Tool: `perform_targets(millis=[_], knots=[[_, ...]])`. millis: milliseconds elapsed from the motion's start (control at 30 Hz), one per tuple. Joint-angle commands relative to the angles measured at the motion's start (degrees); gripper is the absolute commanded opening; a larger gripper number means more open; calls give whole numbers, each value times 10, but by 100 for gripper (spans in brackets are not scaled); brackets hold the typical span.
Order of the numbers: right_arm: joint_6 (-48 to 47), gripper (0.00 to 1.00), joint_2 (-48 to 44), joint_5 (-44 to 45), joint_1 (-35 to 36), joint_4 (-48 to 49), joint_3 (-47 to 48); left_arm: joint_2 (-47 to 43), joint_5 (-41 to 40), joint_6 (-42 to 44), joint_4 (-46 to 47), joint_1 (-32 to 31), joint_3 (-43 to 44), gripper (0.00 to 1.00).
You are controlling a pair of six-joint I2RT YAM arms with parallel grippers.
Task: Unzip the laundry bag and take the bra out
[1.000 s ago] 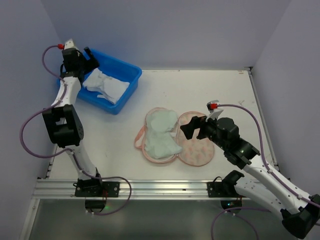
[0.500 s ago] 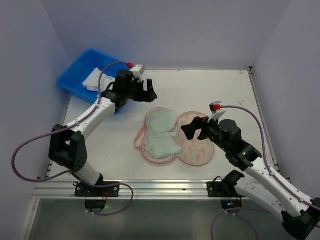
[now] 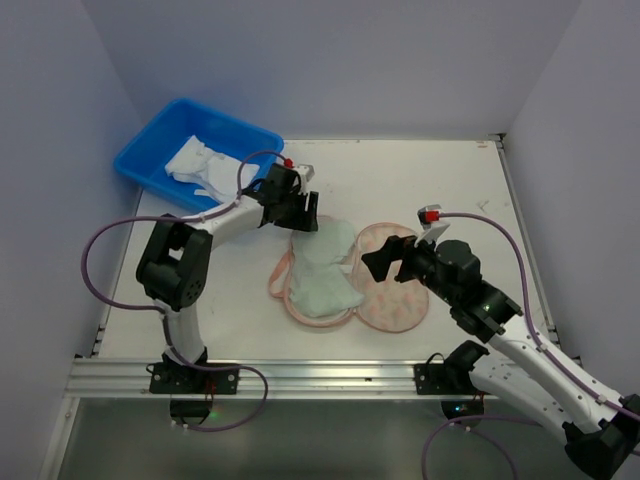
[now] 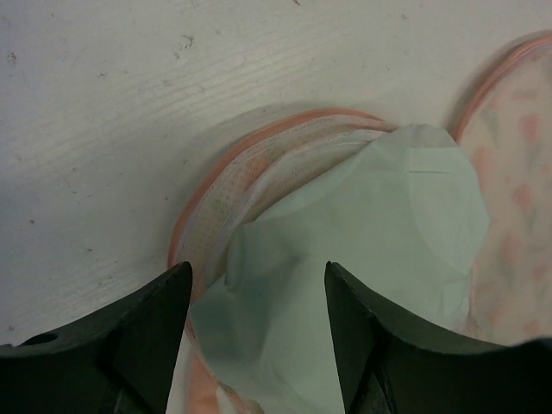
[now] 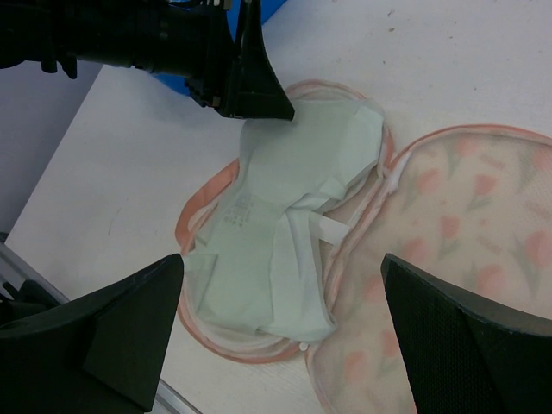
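Note:
The laundry bag (image 3: 392,295) lies unzipped and spread open mid-table, its floral flap (image 5: 466,233) to the right and pink edging (image 4: 216,185) round the left half. The pale mint bra (image 3: 322,268) lies in the open left half; it also shows in the left wrist view (image 4: 388,250) and the right wrist view (image 5: 285,207). My left gripper (image 3: 303,214) is open, low over the bra's far end, one finger (image 4: 138,336) at its left edge and the other over the bra itself. My right gripper (image 3: 385,257) is open, above the flap's left edge, holding nothing.
A blue plastic tub (image 3: 150,155) with white cloth (image 3: 205,165) in it stands at the back left. Grey walls close in the table on three sides. A metal rail (image 3: 300,375) runs along the near edge.
My left arm has swung from the blue tub across to the bag, and its open gripper now sits over the bra's far end. The right arm has barely moved.

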Motion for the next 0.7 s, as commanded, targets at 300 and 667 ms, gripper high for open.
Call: perform_targets(millis=[300, 667], knots=[[4, 99, -1, -10, -2, 22, -9, 9, -13, 10, -7, -26, 11, 50], [6, 99, -1, -14, -1, 25, -14, -4, -7, 6, -7, -41, -11, 33]])
